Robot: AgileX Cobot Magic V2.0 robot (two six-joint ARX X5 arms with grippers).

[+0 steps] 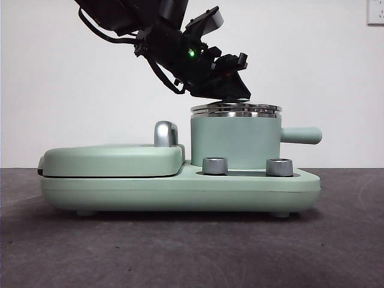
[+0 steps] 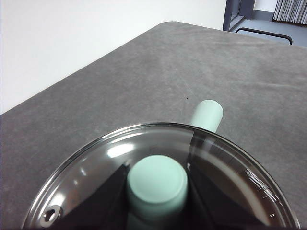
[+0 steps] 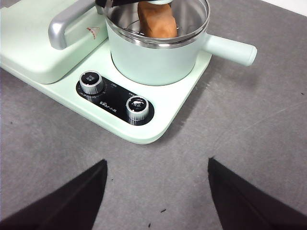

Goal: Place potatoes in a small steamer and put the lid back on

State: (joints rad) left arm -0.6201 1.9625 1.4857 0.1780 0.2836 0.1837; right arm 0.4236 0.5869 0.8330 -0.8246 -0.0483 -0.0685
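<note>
The small mint-green steamer stands on the right of its base; it also shows in the right wrist view. The orange-brown potato lies inside it. My left gripper comes down from the upper left and is shut on the mint-green knob of the glass lid. The lid's steel rim lies level on the steamer's rim, or just above it. My right gripper is open and empty, over the table in front of the base.
The flat green griddle cover with a steel handle is closed to the left of the steamer. Two steel dials sit on the base's front. The steamer's side handle sticks out to the right. Dark grey table all around.
</note>
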